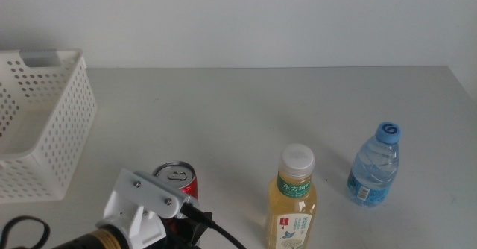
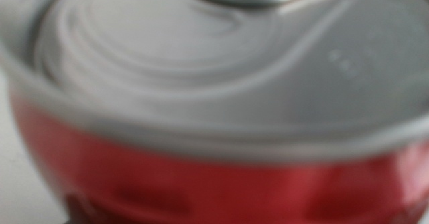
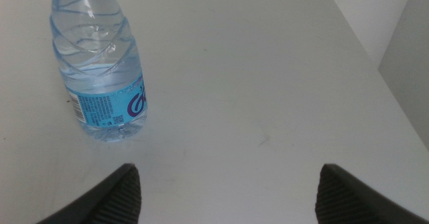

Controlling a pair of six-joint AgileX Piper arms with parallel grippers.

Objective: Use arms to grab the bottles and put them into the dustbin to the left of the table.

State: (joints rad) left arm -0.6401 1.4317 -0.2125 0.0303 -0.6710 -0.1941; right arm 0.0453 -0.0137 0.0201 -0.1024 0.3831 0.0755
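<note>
A red soda can stands near the table's front left. It fills the left wrist view, very close and blurred. My left gripper is right at the can, mostly hidden behind the arm's white casing. The yellow-drink bottle with a white cap stands upright at the front centre. Right of it stands the clear water bottle with a blue cap. My right gripper is open a short way in front of the water bottle, with nothing between its fingers. The right arm does not show in the middle view.
The white perforated dustbin stands at the table's left side, its opening facing up. The light-grey table runs back to a white wall. Its right edge shows in the right wrist view.
</note>
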